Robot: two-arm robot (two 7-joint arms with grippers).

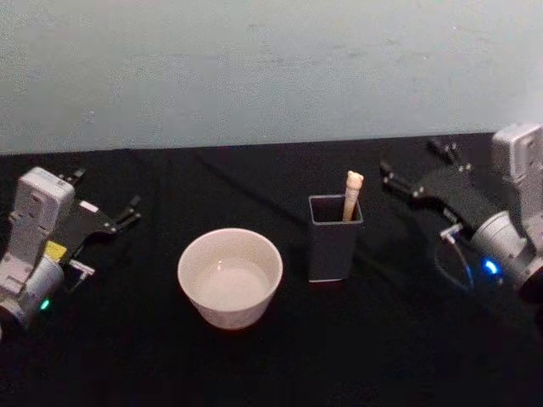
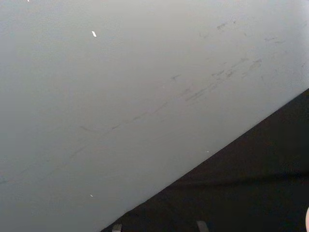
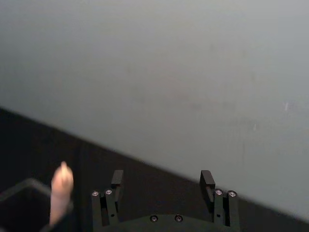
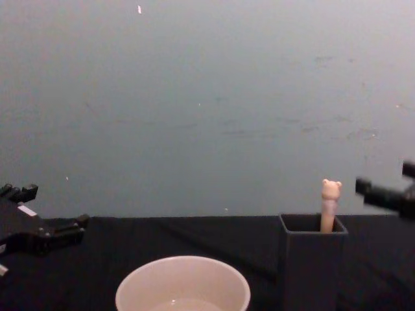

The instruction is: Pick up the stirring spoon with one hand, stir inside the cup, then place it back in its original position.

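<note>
Stirring spoon: the stirring spoon (image 1: 352, 194) stands in the dark holder box (image 1: 334, 239), leaning on its far right corner, bear-head knob above the rim.
Cup: the cup (image 1: 230, 276) sits just left of the box, apart from it.
Right tool: the right tool (image 1: 416, 170) hangs near the box's right, fingers spread wide, holding nothing.
Left tool: the left tool (image 1: 106, 201) is parked at the left edge, fingers apart and empty.
Head view: looks down into the cup.
Chest view: knob's ears in profile.
Right wrist view: the knob beside its own fingers (image 3: 208, 180).
Surface: black tabletop (image 1: 127, 348).
Room: pale scuffed wall (image 1: 271, 68).
</note>
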